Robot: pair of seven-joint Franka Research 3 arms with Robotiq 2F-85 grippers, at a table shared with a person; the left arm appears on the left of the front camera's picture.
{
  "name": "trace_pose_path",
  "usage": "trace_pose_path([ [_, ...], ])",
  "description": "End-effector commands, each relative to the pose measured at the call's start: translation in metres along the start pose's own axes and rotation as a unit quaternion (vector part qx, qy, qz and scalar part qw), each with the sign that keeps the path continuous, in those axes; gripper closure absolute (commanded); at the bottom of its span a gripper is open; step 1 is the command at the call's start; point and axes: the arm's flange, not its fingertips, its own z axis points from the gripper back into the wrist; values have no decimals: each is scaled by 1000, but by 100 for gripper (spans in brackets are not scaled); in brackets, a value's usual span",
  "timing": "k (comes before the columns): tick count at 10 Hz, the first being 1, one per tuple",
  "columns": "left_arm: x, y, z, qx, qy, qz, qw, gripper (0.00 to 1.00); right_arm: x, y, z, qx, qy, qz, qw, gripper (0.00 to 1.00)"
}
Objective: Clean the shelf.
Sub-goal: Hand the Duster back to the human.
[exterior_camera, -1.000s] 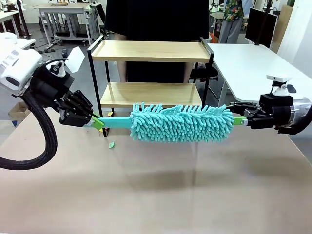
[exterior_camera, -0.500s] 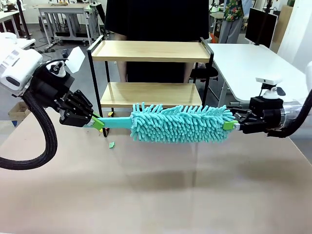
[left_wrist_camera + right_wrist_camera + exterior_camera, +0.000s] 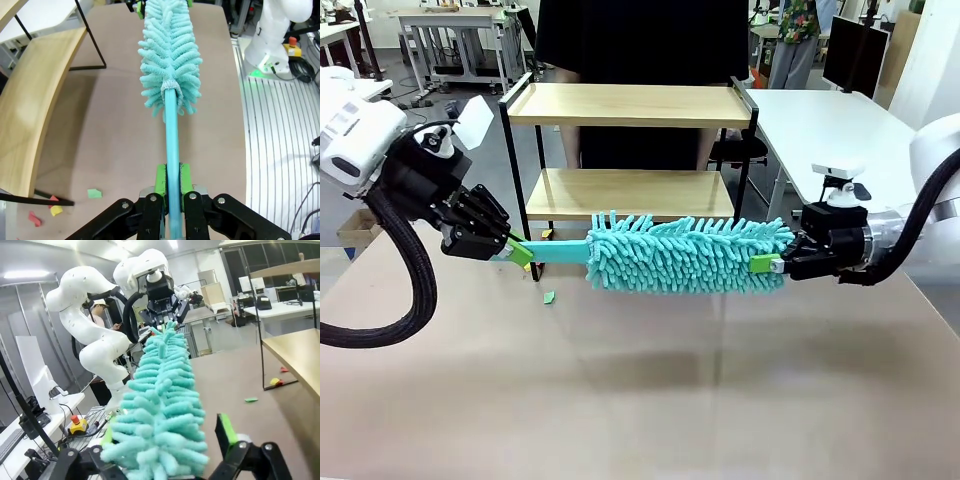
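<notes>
Nearest to us, our left hand (image 3: 170, 197) is clamped tight on the thin teal handle of the duster (image 3: 685, 255), and the handle runs out at an angle from between its fingers, so the duster's long axis is level while that hand slants downward. Farther along that line sits the fluffy head, held level above the brown counter (image 3: 650, 400), and at its far tip our right hand (image 3: 772, 265) stands wide, its green pads flanking the end of the fibres without visibly pinching them. We judge the left hand carries the tool alone. Beyond the duster, off to the side of its axis rather than ahead of either hand, stands the shelf (image 3: 630, 105), its lower board just behind the head, with small paper scraps (image 3: 548, 296) on the counter by its near leg.
</notes>
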Motion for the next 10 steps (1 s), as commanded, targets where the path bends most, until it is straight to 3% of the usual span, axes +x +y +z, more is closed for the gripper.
trace_pose_path([
  [1, 4, -2, 1, -2, -5, -2, 1000, 87, 0, -5, -6, -4, 12, 19, 1000, 60],
  [2, 4, -2, 1, -2, -5, -2, 1000, 87, 0, -5, -5, 0, 17, 23, 1000, 100],
  [3, 4, -2, 1, -2, -5, -2, 1000, 87, 0, -4, -5, -3, 25, 26, 999, 65],
  [4, 4, -2, 1, -2, -5, -2, 1000, 87, 0, -5, -4, -3, 26, 27, 999, 100],
  [10, 4, -2, 1, -2, -5, -2, 1000, 87, 0, -10, 2, 26, 27, 39, 999, 100],
])
